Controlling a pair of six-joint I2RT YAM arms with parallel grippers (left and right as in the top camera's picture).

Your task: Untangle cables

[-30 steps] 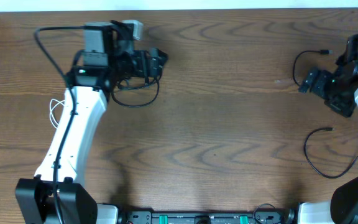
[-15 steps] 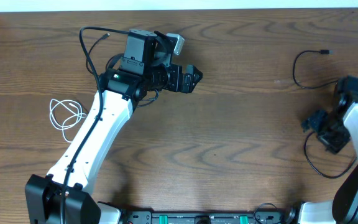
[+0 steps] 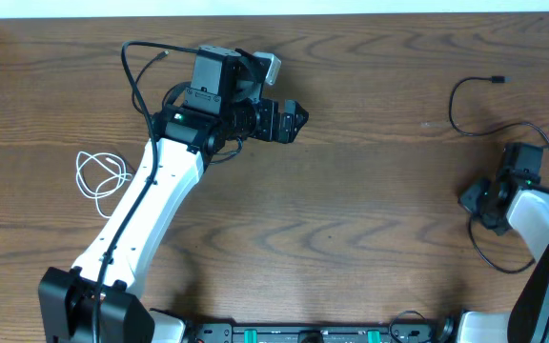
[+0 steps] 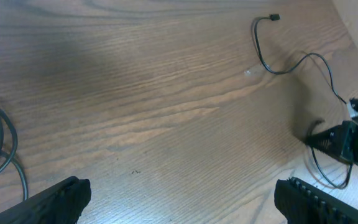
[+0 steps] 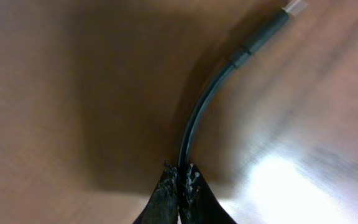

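Note:
Two black cables lie at the table's right side. One (image 3: pixel 453 103) curls at the back right, with its plug toward the far edge. The other (image 3: pixel 481 252) loops near the front right. In the right wrist view my right gripper (image 5: pixel 179 171) is shut on this black cable (image 5: pixel 199 115) a short way behind its plug (image 5: pixel 272 28). From overhead the same gripper (image 3: pixel 471 200) sits low at the table. The white cable (image 3: pixel 99 175) lies coiled at the left. My left gripper (image 3: pixel 296 121) hovers wide open over bare wood, its fingers (image 4: pixel 51 200) holding nothing.
A thicker black wire (image 3: pixel 135 76) arcs off the left arm near the back. In the left wrist view, black wire loops (image 4: pixel 4 146) show at the left edge, and the far black cable (image 4: pixel 263 56) and the right arm (image 4: pixel 353 140) at the right.
The right gripper dropped toward the front cable's end and closed on it. The left arm swung right early on, then held still and open.

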